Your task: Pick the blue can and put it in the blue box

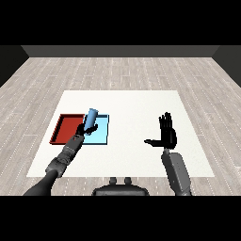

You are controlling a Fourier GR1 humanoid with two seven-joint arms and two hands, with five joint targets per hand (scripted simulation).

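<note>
A light blue can (pixel 91 117) is tilted in the air over the left part of the light blue tray (pixel 102 135). My left hand (pixel 88 129) is curled round the can's lower end, which hides that end. The red tray (pixel 65 128) lies right beside the blue tray on its left. Off to the right, my right hand (pixel 166 133) is raised above the white table with straight fingers and the thumb stuck out to the left, holding nothing.
The white table (pixel 136 108) stretches from the trays to the right hand and beyond. My left forearm (pixel 66 155) crosses the table's front left part, over the seam between the two trays.
</note>
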